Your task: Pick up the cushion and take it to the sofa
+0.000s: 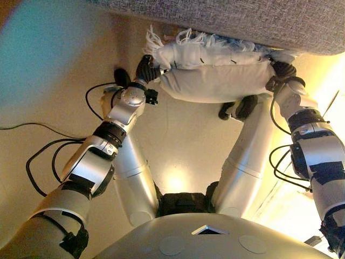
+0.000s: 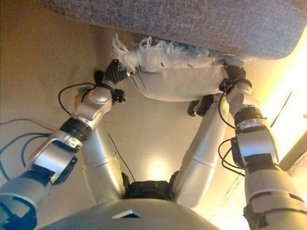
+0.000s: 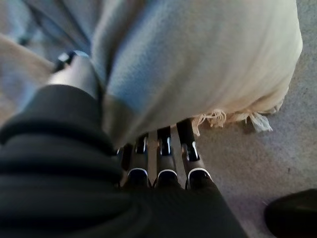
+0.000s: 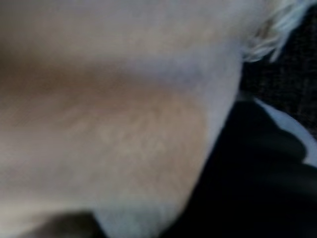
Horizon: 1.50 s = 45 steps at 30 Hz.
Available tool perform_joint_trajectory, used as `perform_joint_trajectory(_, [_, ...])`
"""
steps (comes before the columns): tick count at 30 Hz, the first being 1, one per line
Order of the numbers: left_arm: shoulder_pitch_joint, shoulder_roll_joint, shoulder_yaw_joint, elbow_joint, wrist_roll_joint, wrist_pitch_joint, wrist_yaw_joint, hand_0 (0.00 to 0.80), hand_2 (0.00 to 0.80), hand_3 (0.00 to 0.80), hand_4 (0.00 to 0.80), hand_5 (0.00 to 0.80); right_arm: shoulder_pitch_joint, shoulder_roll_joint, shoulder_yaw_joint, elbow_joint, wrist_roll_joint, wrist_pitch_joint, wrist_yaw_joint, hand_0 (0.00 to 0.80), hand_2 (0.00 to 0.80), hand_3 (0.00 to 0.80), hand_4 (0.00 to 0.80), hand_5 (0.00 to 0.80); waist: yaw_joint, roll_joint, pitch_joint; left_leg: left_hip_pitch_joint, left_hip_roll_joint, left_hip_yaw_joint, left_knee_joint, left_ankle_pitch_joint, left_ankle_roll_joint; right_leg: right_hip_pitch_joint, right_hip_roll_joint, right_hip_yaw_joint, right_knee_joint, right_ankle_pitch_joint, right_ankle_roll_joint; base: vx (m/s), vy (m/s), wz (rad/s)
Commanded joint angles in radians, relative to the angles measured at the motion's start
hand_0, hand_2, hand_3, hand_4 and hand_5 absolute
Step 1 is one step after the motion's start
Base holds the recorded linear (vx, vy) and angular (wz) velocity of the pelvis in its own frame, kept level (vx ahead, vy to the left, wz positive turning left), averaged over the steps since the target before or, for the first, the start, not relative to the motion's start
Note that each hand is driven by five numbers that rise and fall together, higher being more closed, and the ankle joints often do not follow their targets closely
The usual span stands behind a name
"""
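A white cushion with a fringed edge hangs above the floor, held between my two hands just below the front edge of the grey fabric sofa. My left hand grips its left end. In the left wrist view its fingers run under the cushion and the thumb presses on the other side. My right hand sits against the cushion's right end. In the right wrist view the cushion fills nearly everything, and only the hand's dark cover shows.
The sofa spans the far edge of both eye views. Beige floor lies below the cushion and to the left. A bright lit strip runs along the floor at the right.
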Motion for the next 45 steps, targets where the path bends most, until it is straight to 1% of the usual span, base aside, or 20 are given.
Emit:
perform_joint_trajectory(1, [0.039,0.008,-0.001,-0.018,-0.020,0.008,0.017,0.800,0.800,0.800,0.800,0.800,0.078,0.039,-0.006,0.001,0.035,-0.034,0.005,0.800,0.800,0.800,0.800,0.800,0.000,0.051,-0.014,0.005,0.037,-0.028,0.021,-0.029,0.045,-0.016,0.031,0.023,-0.141,0.183,-0.028,0.003,0.102,-0.06])
perform_joint_trajectory(2, [0.038,0.009,-0.003,-0.026,-0.024,0.011,0.022,0.800,0.800,0.800,0.800,0.800,0.081,0.045,-0.008,-0.012,0.052,-0.055,0.011,0.800,0.800,0.800,0.800,0.800,-0.001,0.050,-0.014,0.009,0.031,-0.030,0.023,-0.030,0.046,-0.012,0.035,0.027,-0.145,0.188,-0.026,0.000,0.124,-0.09])
perform_joint_trajectory(6, [0.048,0.011,0.007,-0.033,-0.038,0.009,0.031,0.800,0.800,0.800,0.800,0.800,0.091,0.053,-0.026,-0.062,0.103,-0.074,0.014,0.800,0.800,0.800,0.800,0.800,0.000,0.041,-0.014,0.036,0.017,-0.047,0.024,-0.036,0.045,0.010,0.044,0.038,-0.174,0.212,-0.022,0.011,0.178,-0.08])
perform_joint_trajectory(8, [0.068,0.008,0.020,-0.027,-0.048,-0.007,0.039,0.800,0.800,0.800,0.800,0.800,0.097,0.062,-0.035,-0.078,0.104,-0.083,0.021,0.800,0.800,0.800,0.800,0.800,0.001,0.037,-0.014,0.058,-0.005,-0.056,0.032,-0.048,0.049,0.026,0.055,0.047,-0.200,0.238,-0.018,0.043,0.346,-0.21])
perform_joint_trajectory(10, [0.093,-0.003,0.033,-0.019,-0.073,-0.029,0.051,0.800,0.800,0.800,0.800,0.800,0.102,0.067,-0.032,-0.107,0.090,-0.078,0.021,0.800,0.800,0.800,0.800,0.800,0.008,0.032,-0.014,0.073,-0.049,-0.055,0.039,-0.057,0.063,0.041,0.076,0.057,-0.240,0.283,-0.015,0.044,0.402,-0.53])
perform_joint_trajectory(12, [0.111,-0.008,0.043,-0.013,-0.065,-0.037,0.039,0.800,0.800,0.800,0.800,0.800,0.113,0.066,-0.036,-0.117,0.091,-0.081,0.035,0.800,0.800,0.800,0.800,0.800,0.008,0.031,-0.014,0.078,-0.050,-0.046,0.048,-0.061,0.076,0.052,0.085,0.062,-0.256,0.306,-0.014,0.042,0.322,-0.75])
perform_joint_trajectory(15, [0.130,-0.010,0.037,-0.009,-0.040,-0.031,0.021,0.800,0.800,0.800,0.800,0.800,0.164,0.061,-0.055,-0.133,0.099,-0.086,0.051,0.800,0.800,0.800,0.800,0.800,-0.010,0.044,-0.014,0.062,-0.011,0.015,0.112,-0.088,0.091,0.071,0.092,0.081,-0.264,0.358,-0.035,0.065,0.232,-0.35])
perform_joint_trajectory(18, [0.149,-0.003,0.035,-0.014,-0.034,-0.021,0.016,0.800,0.800,0.800,0.800,0.800,0.200,0.066,-0.065,-0.146,0.096,-0.073,0.049,0.800,0.800,0.800,0.800,0.800,-0.018,0.050,-0.014,0.053,-0.009,0.037,0.171,-0.117,0.100,0.076,0.104,0.101,-0.288,0.424,-0.037,0.072,0.233,0.05])
perform_joint_trajectory(21, [0.187,-0.001,0.023,-0.014,-0.030,-0.013,0.035,0.800,0.800,0.800,0.800,0.800,0.236,0.095,-0.053,-0.175,0.091,-0.058,0.057,0.800,0.800,0.800,0.800,0.800,-0.015,0.045,-0.014,0.049,-0.026,0.046,0.239,-0.150,0.092,0.107,0.103,0.111,-0.356,0.531,-0.021,0.129,0.224,0.03])
perform_joint_trajectory(23, [0.212,-0.001,0.030,-0.007,-0.022,-0.021,0.042,0.800,0.800,0.800,0.800,0.800,0.259,0.109,-0.040,-0.194,0.083,-0.045,0.061,0.800,0.800,0.800,0.800,0.800,-0.002,0.036,-0.014,0.046,-0.016,0.056,0.264,-0.150,0.100,0.120,0.084,0.088,-0.335,0.523,-0.027,0.051,0.199,-0.30])
perform_joint_trajectory(24, [0.224,0.003,0.038,-0.013,-0.028,-0.030,0.052,0.800,0.800,0.800,0.800,0.800,0.270,0.109,-0.030,-0.208,0.086,-0.038,0.063,0.800,0.800,0.800,0.800,0.800,0.011,0.034,-0.014,0.037,-0.006,0.063,0.270,-0.141,0.103,0.132,0.072,0.079,-0.293,0.492,-0.038,-0.073,0.197,-0.46])
perform_joint_trajectory(27, [0.214,0.001,0.048,-0.017,-0.038,-0.063,0.058,0.800,0.800,0.800,0.800,0.800,0.252,0.106,-0.016,-0.193,0.102,-0.058,0.075,0.800,0.800,0.800,0.800,0.800,0.039,0.040,-0.014,0.021,0.002,0.056,0.228,-0.104,0.083,0.179,0.064,0.084,-0.246,0.427,-0.059,-0.183,0.133,-0.52])
perform_joint_trajectory(29, [0.197,-0.001,0.047,-0.017,-0.027,-0.086,0.066,0.800,0.800,0.800,0.800,0.800,0.227,0.104,-0.015,-0.179,0.109,-0.077,0.088,0.800,0.800,0.800,0.800,0.800,0.051,0.040,-0.014,0.029,0.003,0.049,0.171,-0.084,0.068,0.216,0.043,0.070,-0.298,0.430,-0.059,-0.185,-0.020,-0.39])
perform_joint_trajectory(30, [0.176,-0.008,0.048,-0.010,-0.021,-0.111,0.078,0.800,0.800,0.800,0.800,0.800,0.196,0.103,-0.015,-0.166,0.112,-0.092,0.100,0.800,0.800,0.800,0.800,0.800,0.059,0.034,-0.014,0.043,0.004,0.043,0.113,-0.069,0.058,0.250,0.021,0.050,-0.380,0.453,-0.052,-0.172,-0.099,-0.11])
perform_joint_trajectory(31, [0.158,-0.013,0.050,0.000,-0.025,-0.125,0.083,0.800,0.800,0.800,0.800,0.800,0.170,0.105,-0.014,-0.155,0.118,-0.099,0.103,0.800,0.800,0.800,0.800,0.800,0.061,0.029,-0.014,0.055,0.001,0.040,0.077,-0.062,0.055,0.270,0.015,0.031,-0.436,0.466,-0.044,-0.156,-0.128,0.05])
perform_joint_trajectory(33, [0.136,-0.017,0.058,0.017,-0.041,-0.148,0.085,0.800,0.800,0.800,0.800,0.800,0.138,0.110,-0.003,-0.137,0.116,-0.113,0.106,0.800,0.800,0.800,0.800,0.800,0.066,0.024,-0.014,0.064,0.009,0.037,0.034,-0.039,0.051,0.288,-0.001,-0.005,-0.477,0.477,-0.034,-0.110,-0.093,0.10])
perform_joint_trajectory(34, [0.119,-0.026,0.055,0.030,-0.047,-0.154,0.089,0.800,0.800,0.800,0.800,0.800,0.120,0.112,0.002,-0.122,0.127,-0.120,0.105,0.800,0.800,0.800,0.800,0.800,0.066,0.024,-0.014,0.084,0.006,0.033,-0.002,-0.035,0.056,0.287,0.010,-0.005,-0.490,0.476,-0.027,-0.084,-0.092,0.03])
perform_joint_trajectory(36, [0.112,-0.031,0.060,0.045,-0.045,-0.161,0.085,0.800,0.800,0.800,0.800,0.800,0.106,0.114,0.007,-0.117,0.144,-0.125,0.115,0.800,0.800,0.800,0.800,0.800,0.070,0.023,-0.014,0.096,0.015,0.038,-0.023,-0.022,0.063,0.283,-0.004,-0.023,-0.477,0.467,-0.022,-0.031,-0.088,-0.16])
perform_joint_trajectory(41, [0.124,-0.032,0.054,0.028,-0.045,-0.150,0.090,0.800,0.800,0.800,0.800,0.800,0.145,0.119,0.010,-0.154,0.147,-0.124,0.089,0.800,0.800,0.800,0.800,0.800,0.067,0.022,-0.014,0.101,0.017,0.031,-0.020,-0.019,0.070,0.278,-0.003,-0.022,-0.456,0.449,-0.016,0.029,-0.086,0.07])
perform_joint_trajectory(45, [0.158,-0.015,0.050,-0.024,-0.055,-0.154,0.086,0.800,0.800,0.800,0.800,0.800,0.174,0.108,0.003,-0.166,0.144,-0.154,0.102,0.800,0.800,0.800,0.800,0.800,0.067,0.032,-0.014,0.110,0.018,0.029,-0.008,-0.013,0.068,0.268,0.000,-0.009,-0.421,0.441,-0.015,0.055,-0.037,0.12])
